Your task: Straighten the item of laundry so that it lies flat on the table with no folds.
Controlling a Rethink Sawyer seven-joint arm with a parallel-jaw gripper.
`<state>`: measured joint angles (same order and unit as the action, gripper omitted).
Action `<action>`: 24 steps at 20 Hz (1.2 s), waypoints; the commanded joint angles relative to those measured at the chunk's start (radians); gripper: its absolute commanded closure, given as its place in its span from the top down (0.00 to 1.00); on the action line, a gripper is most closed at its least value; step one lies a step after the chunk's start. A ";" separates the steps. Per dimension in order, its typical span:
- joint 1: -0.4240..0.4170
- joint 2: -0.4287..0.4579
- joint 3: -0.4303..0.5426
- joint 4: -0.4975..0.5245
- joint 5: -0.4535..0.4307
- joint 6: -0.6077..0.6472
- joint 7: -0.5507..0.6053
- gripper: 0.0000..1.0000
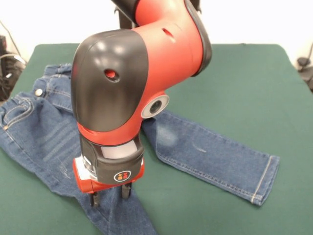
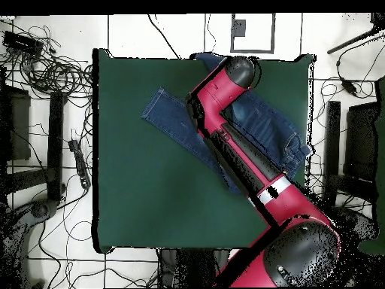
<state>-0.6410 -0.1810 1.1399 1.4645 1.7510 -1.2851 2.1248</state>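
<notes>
The item of laundry [image 1: 44, 132], small blue jeans, lies on the left part of the green table [image 1: 244, 88]. Its waistband with a brass button [image 1: 38, 91] is at the far left. One leg [image 1: 215, 159] runs right to a hemmed cuff, and the other leg [image 1: 122, 218] runs toward the near edge and leaves the picture. My gripper [image 1: 109, 196] points straight down over this near leg. It is open, and its fingertips [image 1: 92, 199] are at the denim surface. In the overhead view the jeans [image 2: 267, 124] lie partly under the arm, which hides the gripper.
Bare green table [image 2: 150, 188] spreads wide beside the jeans. Cables [image 2: 53, 71] and dark equipment [image 2: 361, 143] lie on the floor around the table. The bulky red and black arm [image 1: 146, 58] blocks the middle of the jeans in the front view.
</notes>
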 commanded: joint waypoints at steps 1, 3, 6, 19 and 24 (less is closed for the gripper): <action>0.039 0.065 0.001 0.036 0.108 0.072 -0.078 1.00; 0.040 0.061 0.006 0.037 0.115 0.066 -0.072 1.00; 0.040 0.061 0.008 0.037 0.117 0.068 -0.069 1.00; 0.049 0.051 0.008 0.030 0.128 0.046 -0.067 1.00; 0.051 0.044 0.013 0.026 0.138 0.032 -0.075 1.00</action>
<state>-0.6410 -0.1831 1.1481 1.4647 1.7759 -1.2851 2.1248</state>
